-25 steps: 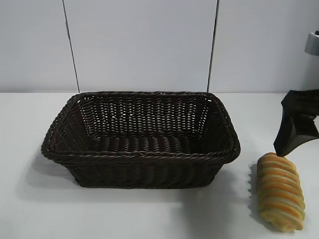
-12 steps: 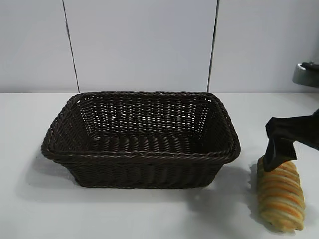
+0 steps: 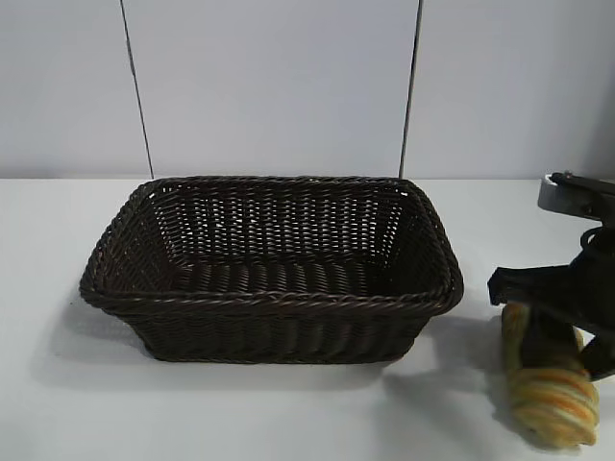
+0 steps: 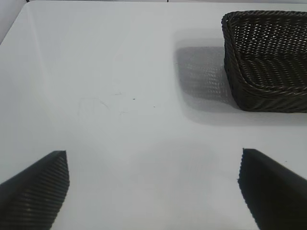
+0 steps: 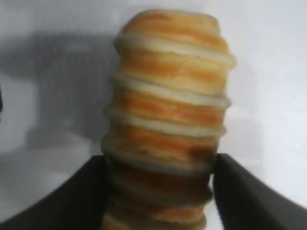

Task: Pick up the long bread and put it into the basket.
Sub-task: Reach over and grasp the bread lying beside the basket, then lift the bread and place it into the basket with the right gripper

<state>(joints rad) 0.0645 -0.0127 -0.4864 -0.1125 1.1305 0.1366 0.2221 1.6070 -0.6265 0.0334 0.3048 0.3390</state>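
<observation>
Right gripper has dropped onto the long bread, fingers now straddling its middle, seemingly touching; the loaf lies on the table right of the basket. Left gripper hangs spread.

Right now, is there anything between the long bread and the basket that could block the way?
Nothing visible does. The right gripper sits around the long bread, a finger on each side, and only bare table separates it from the basket. The basket's raised rim must be cleared. The left gripper hangs open, well away.
</observation>
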